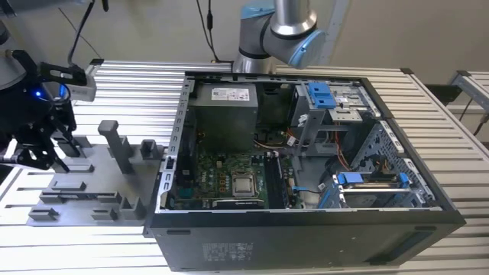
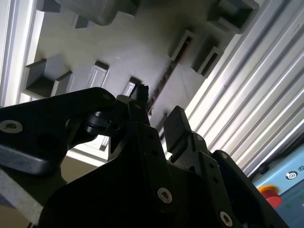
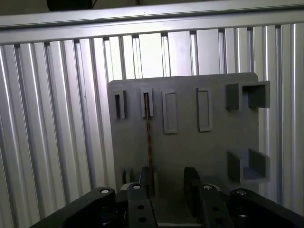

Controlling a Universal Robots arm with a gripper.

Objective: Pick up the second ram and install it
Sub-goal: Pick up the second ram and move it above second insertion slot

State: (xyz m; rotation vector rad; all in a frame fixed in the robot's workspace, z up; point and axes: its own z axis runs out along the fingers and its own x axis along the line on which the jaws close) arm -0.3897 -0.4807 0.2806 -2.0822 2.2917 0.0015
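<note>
Far out at nine o'clock in the exterior view, the hand (image 1: 36, 156) hangs low over the grey holder tray (image 1: 91, 189), which lies flat on the ribbed aluminium table (image 1: 137, 80). In the first wrist view its fingers (image 3: 191, 183) stand apart: it is open and grips nothing.

And there's the second ram (image 3: 148, 137), standing on edge in one of the tray's narrow slots, so all we get is a thin dark line. It runs lengthwise toward the hand, and its near end comes in close beside one finger. In the second wrist view that edge (image 2: 164, 78) points into the gap between the fingers. I can't tell whether any pad touches it.

Moving across to the centre and out to three o'clock, the open computer case (image 1: 306, 240) sits right beside the tray. The green motherboard (image 1: 221, 166) lies on its floor.

How will the ram handle? I'd say light and stiff, but thin and fragile. The flat faces look slick, and the chips and contact edge want no pressure. The best hold looks to be across the two flat faces near mid-length, high on the exposed upper edge. Held centred like that, it shouldn't tip or twist in the slot.
</note>
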